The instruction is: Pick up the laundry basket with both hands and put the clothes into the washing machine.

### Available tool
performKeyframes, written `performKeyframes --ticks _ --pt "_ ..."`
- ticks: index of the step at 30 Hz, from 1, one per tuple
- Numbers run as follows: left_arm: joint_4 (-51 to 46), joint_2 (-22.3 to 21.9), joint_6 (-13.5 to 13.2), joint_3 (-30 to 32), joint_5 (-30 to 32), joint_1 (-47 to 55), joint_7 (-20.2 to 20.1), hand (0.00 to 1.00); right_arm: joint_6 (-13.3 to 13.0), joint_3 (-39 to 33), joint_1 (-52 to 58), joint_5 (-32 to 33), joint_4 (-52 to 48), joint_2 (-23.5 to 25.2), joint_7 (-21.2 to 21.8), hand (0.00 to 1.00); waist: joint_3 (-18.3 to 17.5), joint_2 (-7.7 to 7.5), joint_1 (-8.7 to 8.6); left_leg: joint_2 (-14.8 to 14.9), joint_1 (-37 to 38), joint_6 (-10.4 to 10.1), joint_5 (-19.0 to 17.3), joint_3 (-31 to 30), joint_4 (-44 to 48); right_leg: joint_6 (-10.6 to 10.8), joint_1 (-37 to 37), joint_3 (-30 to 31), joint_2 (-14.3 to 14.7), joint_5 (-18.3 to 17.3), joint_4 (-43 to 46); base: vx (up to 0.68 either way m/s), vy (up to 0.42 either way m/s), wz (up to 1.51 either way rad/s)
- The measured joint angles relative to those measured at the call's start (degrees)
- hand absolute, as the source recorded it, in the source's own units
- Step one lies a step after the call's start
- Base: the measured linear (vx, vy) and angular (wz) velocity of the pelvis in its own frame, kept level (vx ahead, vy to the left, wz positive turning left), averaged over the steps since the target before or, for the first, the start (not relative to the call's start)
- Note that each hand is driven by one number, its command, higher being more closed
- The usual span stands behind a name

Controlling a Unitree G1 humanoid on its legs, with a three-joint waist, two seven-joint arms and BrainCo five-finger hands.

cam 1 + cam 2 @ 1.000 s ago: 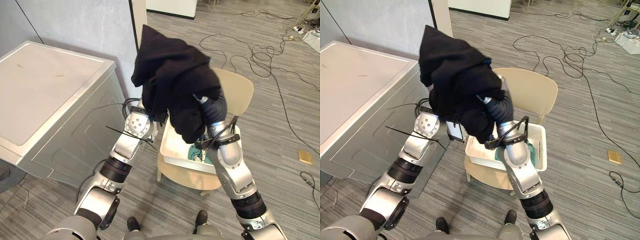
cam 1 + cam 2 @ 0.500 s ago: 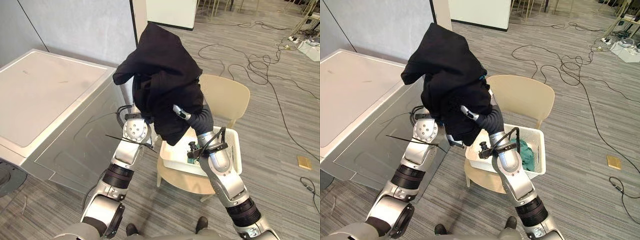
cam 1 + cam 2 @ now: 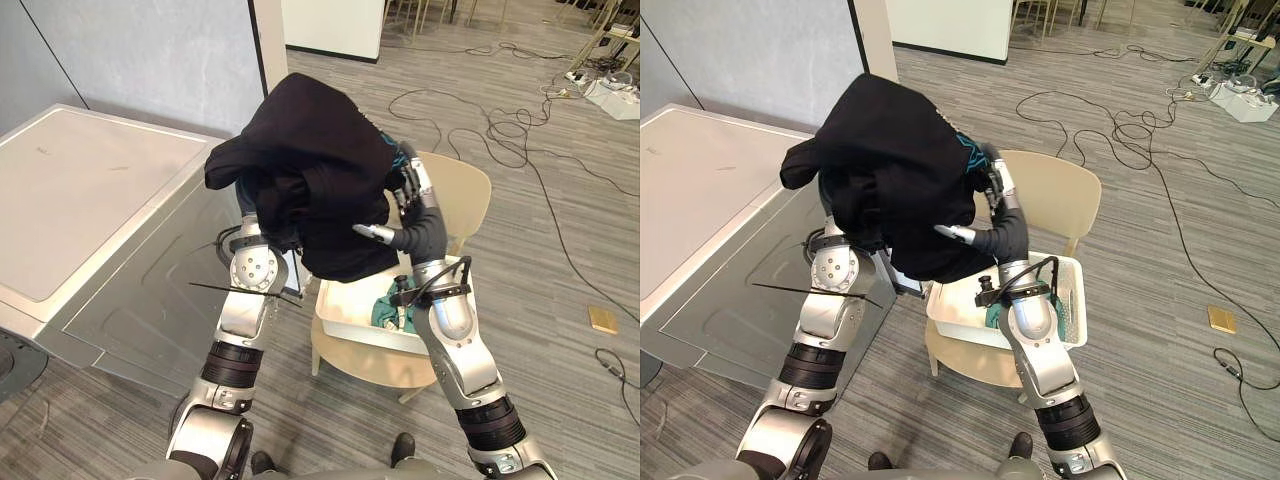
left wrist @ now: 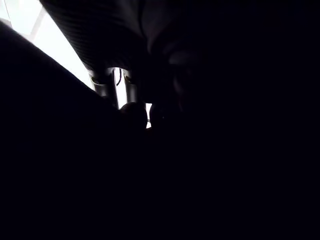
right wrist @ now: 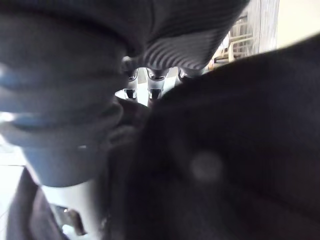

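Observation:
A black garment [image 3: 320, 170] hangs bunched in the air between the washing machine [image 3: 90, 190] and the chair. It drapes over my left hand, which is hidden under the cloth; the left wrist view is dark with the fabric [image 4: 225, 165]. My right hand [image 3: 410, 188] is open, with straight fingers resting against the garment's right side and the thumb sticking out below. The white laundry basket [image 3: 340, 325] sits on the beige chair [image 3: 465, 195], below and behind my right forearm, with a teal garment [image 3: 385, 310] inside.
The silver-grey washing machine stands at the left with its flat top closed; a dark round part [image 3: 15, 365] shows at its lower left. Black cables [image 3: 500, 110] loop over the floor behind the chair. A small tan block [image 3: 603, 319] lies on the floor at right.
My right hand has opened and come out from under the black garment to its right side. The garment now sits further towards the machine. The camera has shifted.

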Motion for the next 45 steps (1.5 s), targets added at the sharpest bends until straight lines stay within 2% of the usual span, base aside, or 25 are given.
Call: performKeyframes --ticks 5,9,18,21,24,26,27,28,29,30,31,32,33,34,35,36,37,38,39,40,41,42,43,44,45 --pt "-3.1 0.0 0.0 3.7 0.0 3.2 0.5 1.00 0.2 -5.8 1.6 -2.3 0.0 0.7 -2.5 0.00 -0.9 0.08 -0.24 0.0 0.6 -0.3 -0.2 0.7 0.0 0.0 0.1 0.5 0.1 0.1 -0.2 0.01 -0.005 -0.06" --pt "-7.6 0.0 -0.2 9.7 -0.1 8.1 1.4 1.00 1.5 -10.9 4.1 -3.7 0.6 0.6 -4.3 0.00 -1.4 0.10 -0.28 0.1 1.4 -0.6 -0.5 1.7 0.0 -0.2 0.3 1.5 0.4 0.3 -0.8 0.02 -0.009 -0.11" --pt "-16.6 -3.5 -2.4 20.1 -1.9 23.2 1.3 1.00 2.2 -12.4 6.7 -3.7 2.5 0.8 -3.7 0.00 -2.1 0.92 0.87 2.0 1.9 -2.0 -1.6 1.7 1.4 -0.5 1.6 1.6 2.1 0.0 -1.5 0.02 -0.015 -0.02" --pt "-16.7 -5.5 -2.4 21.6 -3.1 27.2 1.1 1.00 2.2 -12.4 6.6 -3.6 4.9 0.7 -2.6 0.00 -2.1 1.40 1.94 4.0 0.4 -2.4 -3.0 -0.4 4.9 -0.9 3.4 -0.1 3.1 -0.9 -1.4 0.02 -0.039 0.28" --pt "-16.7 -6.9 -2.4 23.1 -4.9 28.3 0.3 1.00 2.2 -12.6 4.7 -3.6 8.3 -0.4 -2.6 0.00 -1.5 2.45 2.42 5.1 -4.3 -2.1 -3.3 -6.0 8.6 -1.2 3.4 -4.9 3.3 -2.6 0.3 -0.02 -0.018 0.75" --pt "-17.1 -6.9 -2.5 23.1 -5.0 28.4 0.3 1.00 2.4 -12.8 2.8 -3.7 10.1 -2.1 -2.6 0.00 -0.6 4.19 3.54 6.4 -8.1 -0.7 -2.1 -7.0 11.8 -2.3 0.9 -4.8 3.7 -5.7 4.5 -0.06 -0.013 0.75" --pt "-18.0 -6.7 -2.5 23.1 -5.0 28.4 0.3 1.00 2.5 -13.1 1.6 -3.7 10.9 -3.0 -2.8 0.00 -0.6 3.43 3.35 6.8 -13.0 3.6 1.0 -7.1 14.2 -4.3 -1.1 -2.7 5.2 -8.0 6.3 -0.15 -0.051 1.44" --pt "-18.3 -6.8 -2.7 23.4 -5.1 28.1 0.3 1.00 2.7 -15.1 0.7 -4.4 11.0 -3.1 -2.8 0.00 0.2 3.30 3.25 5.9 -12.5 6.0 1.3 -5.5 12.4 -5.6 -0.7 -4.9 4.9 -7.6 5.7 -0.21 -0.026 1.63" --pt "-18.4 -7.3 -3.3 23.4 -5.1 28.4 0.3 1.00 3.3 -17.2 -1.2 -5.6 11.6 -2.9 -3.1 0.00 2.2 4.09 3.92 9.9 -13.6 8.4 -11.0 0.8 28.7 -5.7 0.5 -7.7 4.3 -8.0 7.8 -0.18 0.001 1.20" --pt "-18.4 -7.5 -3.5 23.2 -5.1 29.7 0.3 1.00 3.5 -18.1 -0.9 -6.0 11.5 -3.0 -3.4 0.00 2.8 3.64 4.40 11.3 -12.7 11.5 -15.4 4.4 39.5 -6.1 1.5 -8.9 3.3 -8.3 9.5 -0.10 0.058 0.64" --pt "-18.4 -7.4 -3.7 22.9 -5.2 30.6 0.3 1.00 3.5 -18.8 -0.3 -6.1 11.1 -3.0 -3.7 0.00 2.9 3.58 4.51 12.0 -11.3 12.7 -16.4 6.4 44.2 -6.1 2.1 -9.9 2.7 -8.3 10.0 -0.07 0.088 0.91" --pt "-18.4 -7.6 -3.8 20.6 -5.2 32.6 0.0 1.00 3.6 -20.9 2.7 -6.2 7.5 -2.9 -4.9 0.00 2.5 3.87 3.97 13.7 -8.3 13.4 -16.6 9.6 50.8 -6.1 3.6 -14.4 1.2 -8.3 10.5 -0.09 0.095 0.91" --pt "-18.4 -7.6 -3.8 20.0 -5.2 32.8 0.0 1.00 3.6 -21.6 3.4 -6.3 6.5 -2.9 -5.2 0.00 2.3 4.17 3.55 14.1 -8.0 13.4 -16.6 10.1 51.2 -6.1 3.8 -15.5 1.0 -8.3 10.7 -0.14 0.135 1.59" --pt "-18.3 -8.0 -3.8 18.2 -5.3 33.2 -0.4 1.00 3.3 -24.7 5.9 -7.0 2.9 -2.9 -5.9 0.00 1.8 5.25 2.02 14.3 -9.2 12.5 -17.1 13.2 50.0 -6.0 3.8 -20.1 -0.6 -8.4 12.0 -0.15 0.137 1.90" --pt "-18.3 -7.8 -3.8 17.3 -5.4 33.5 -1.1 1.00 3.0 -27.2 8.0 -7.9 2.1 -2.2 -7.0 0.00 1.3 3.73 0.10 8.5 -10.8 12.1 -16.8 13.2 43.1 -5.3 3.7 -24.2 -2.8 -8.8 11.7 -0.14 0.143 2.23" --pt "-18.3 -7.8 -3.8 17.1 -5.5 33.6 -1.3 1.00 3.0 -28.5 8.8 -8.1 2.2 -1.5 -7.2 0.00 0.8 1.95 -0.95 4.7 -9.9 12.8 -18.1 11.9 38.3 -5.0 3.3 -25.8 -4.4 -8.5 9.6 -0.15 0.136 2.02" --pt "-18.3 -8.3 -4.1 16.7 -5.5 33.4 -1.2 1.00 3.2 -30.6 9.2 -8.2 2.7 -0.8 -7.4 0.00 0.7 2.89 -0.77 7.3 -9.8 14.9 -22.9 16.0 42.3 -5.1 3.3 -30.0 -3.6 -5.8 9.1 -0.12 0.157 1.77" --pt "-17.3 -8.5 -3.9 15.9 -5.7 33.3 -1.4 1.00 3.7 -32.3 9.7 -8.5 2.7 -0.6 -8.1 0.00 0.9 5.35 -0.59 9.7 -9.3 7.9 -26.9 18.0 40.6 -4.6 3.6 -34.4 -1.9 -4.9 9.6 -0.13 0.188 1.64" --pt "-16.4 -8.7 -3.6 15.0 -5.9 32.8 -1.9 1.00 4.1 -33.4 9.7 -9.0 2.8 0.2 -8.3 0.00 1.4 5.49 -0.93 9.4 -9.6 9.1 -28.2 18.4 39.7 -4.6 4.1 -36.6 -2.2 -4.8 10.3 -0.12 0.242 1.56" --pt "-14.2 -8.9 -3.1 14.1 -6.1 32.7 -2.4 1.00 5.1 -34.6 9.8 -10.0 3.0 1.5 -8.7 0.00 1.8 4.72 -0.78 7.7 -10.4 9.7 -28.2 16.9 38.8 -4.6 4.9 -39.0 -4.0 -4.8 12.0 -0.14 0.282 1.49" --pt "-11.1 -9.1 -1.7 13.4 -6.9 33.7 -2.5 1.00 5.2 -33.8 10.4 -11.5 2.9 2.2 -9.0 0.00 2.1 3.65 -0.09 3.5 -9.3 11.4 -27.6 14.3 36.2 -6.1 6.2 -40.5 -8.6 -6.0 17.5 -0.13 0.286 1.31" --pt "-10.4 -9.1 -1.4 13.4 -6.9 34.4 -2.5 1.00 5.3 -33.4 10.6 -12.3 2.9 2.3 -9.0 0.00 2.1 3.43 -0.03 1.8 -8.7 12.2 -27.5 13.5 35.2 -7.7 6.1 -40.0 -10.5 -7.6 19.6 -0.11 0.300 1.19" --pt "-10.1 -9.0 -1.2 13.4 -6.9 35.7 -2.6 1.00 5.3 -32.7 10.9 -13.1 2.5 2.7 -9.1 0.00 2.1 2.63 0.08 -1.4 -8.0 12.9 -27.5 11.4 33.6 -9.1 5.5 -36.2 -14.1 -10.4 24.0 -0.10 0.240 0.81" --pt "-9.8 -9.0 -1.2 13.4 -6.9 36.1 -2.7 1.00 5.3 -32.5 11.3 -13.4 2.4 2.9 -9.1 0.00 2.1 2.26 0.13 -3.0 -7.9 13.0 -27.5 10.1 32.8 -9.8 4.6 -33.3 -15.6 -11.7 26.8 -0.15 0.296 1.01" --pt "-8.6 -9.0 -1.1 13.4 -6.9 36.2 -3.3 1.00 5.4 -32.4 12.0 -14.2 2.3 3.4 -9.0 0.00 2.4 1.67 0.14 -6.2 -7.7 14.1 -26.8 7.6 30.5 -10.8 1.1 -24.3 -16.9 -15.3 32.9 -0.12 0.199 1.01"
